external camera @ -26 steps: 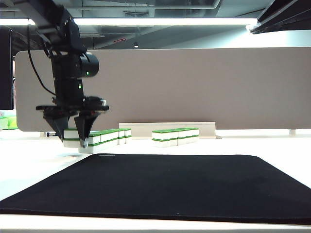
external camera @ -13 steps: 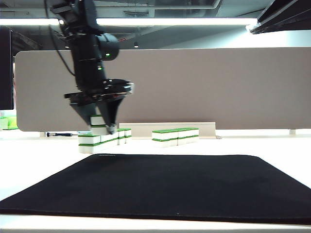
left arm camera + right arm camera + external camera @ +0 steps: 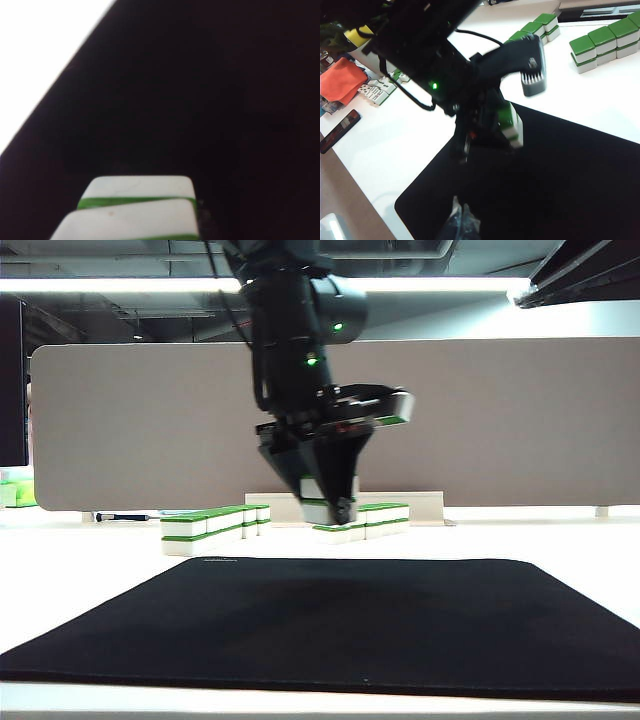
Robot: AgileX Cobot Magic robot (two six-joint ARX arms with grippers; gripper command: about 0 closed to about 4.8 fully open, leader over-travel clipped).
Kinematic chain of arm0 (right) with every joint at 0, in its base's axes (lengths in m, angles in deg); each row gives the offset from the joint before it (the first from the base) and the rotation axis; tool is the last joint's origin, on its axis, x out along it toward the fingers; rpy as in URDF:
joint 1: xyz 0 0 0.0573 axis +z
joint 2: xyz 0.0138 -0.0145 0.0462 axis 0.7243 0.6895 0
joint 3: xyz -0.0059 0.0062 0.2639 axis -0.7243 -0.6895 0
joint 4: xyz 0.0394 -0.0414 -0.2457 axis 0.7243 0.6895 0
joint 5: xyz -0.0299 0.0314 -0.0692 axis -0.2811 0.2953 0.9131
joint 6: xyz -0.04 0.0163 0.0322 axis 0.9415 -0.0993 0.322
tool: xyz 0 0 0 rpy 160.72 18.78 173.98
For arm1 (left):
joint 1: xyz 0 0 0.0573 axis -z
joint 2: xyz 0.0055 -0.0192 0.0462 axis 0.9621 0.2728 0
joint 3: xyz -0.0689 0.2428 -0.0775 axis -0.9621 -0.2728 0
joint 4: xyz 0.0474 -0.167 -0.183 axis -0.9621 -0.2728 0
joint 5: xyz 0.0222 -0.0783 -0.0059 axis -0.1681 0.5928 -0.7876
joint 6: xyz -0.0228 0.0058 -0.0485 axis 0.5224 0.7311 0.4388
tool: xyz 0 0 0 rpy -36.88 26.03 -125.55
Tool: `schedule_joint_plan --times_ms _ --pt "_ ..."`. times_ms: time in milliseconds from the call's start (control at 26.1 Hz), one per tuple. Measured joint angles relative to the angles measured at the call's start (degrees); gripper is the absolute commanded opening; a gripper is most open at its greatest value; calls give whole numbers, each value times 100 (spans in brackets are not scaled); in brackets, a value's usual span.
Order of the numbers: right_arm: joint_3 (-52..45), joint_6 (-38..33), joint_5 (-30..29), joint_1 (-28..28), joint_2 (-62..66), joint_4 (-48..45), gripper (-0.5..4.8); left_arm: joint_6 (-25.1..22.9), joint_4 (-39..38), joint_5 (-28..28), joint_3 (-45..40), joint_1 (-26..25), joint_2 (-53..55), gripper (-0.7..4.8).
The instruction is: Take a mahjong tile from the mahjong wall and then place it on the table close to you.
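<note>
The left gripper (image 3: pixel 330 502) is clamped on a stacked pair of tiles (image 3: pixel 322 500), smooth white blocks with glossy green backs, held in the air above the far edge of the flat black mat (image 3: pixel 350 620) on the white table (image 3: pixel 60 570). The near edge lies well away, toward the camera. The wall (image 3: pixel 215 526) stays along the far edge, and the right gripper (image 3: pixel 462 220), well back, cannot be read.

White table (image 3: pixel 80 570) with black mat (image 3: pixel 340 625) and green-backed mahjong wall (image 3: pixel 215 525).
</note>
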Motion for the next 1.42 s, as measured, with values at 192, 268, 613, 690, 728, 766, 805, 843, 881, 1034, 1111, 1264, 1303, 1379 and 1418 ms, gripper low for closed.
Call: schedule_joint_plan --times_ms 192,268,613,690,728,766,805,843,881,1034,1111,1264,1303,1379,1418 --pt "0 11 22 -2 -352 -2 -1 -44 39 208 0 455 15 174" --pt "0 28 190 0 -490 4 -1 -44 44 439 -2 577 52 174" --pt "0 33 345 0 -682 225 -1 -372 238 503 -2 1309 245 174" --pt "0 33 345 0 -684 297 -1 -446 365 498 -24 1386 337 174" --pt "0 33 345 -2 -684 299 -1 -450 442 503 -20 1397 358 174" --pt "0 33 345 0 -686 302 -1 -450 485 503 -17 1405 376 174" --pt "0 33 345 0 -686 302 -1 -450 518 498 -17 1410 411 174" --pt "0 31 345 -2 -688 302 -1 -450 518 498 -20 1416 468 174" --pt "0 31 345 0 -693 299 -1 -450 498 498 -20 1419 496 174" --pt "0 33 345 0 -702 302 -1 -448 348 494 -22 1421 649 174" --pt "0 33 345 -2 -702 299 -1 -450 339 492 -20 1421 667 175" --pt "0 33 343 -2 -702 299 -1 -450 289 490 9 1423 697 183" --pt "0 33 343 -2 -702 302 -1 -448 269 490 9 1423 697 183" --pt "0 33 343 -2 -702 302 -1 -448 232 490 11 1423 697 185" --pt "0 31 345 -2 -702 302 -1 -448 221 490 11 1423 697 195"
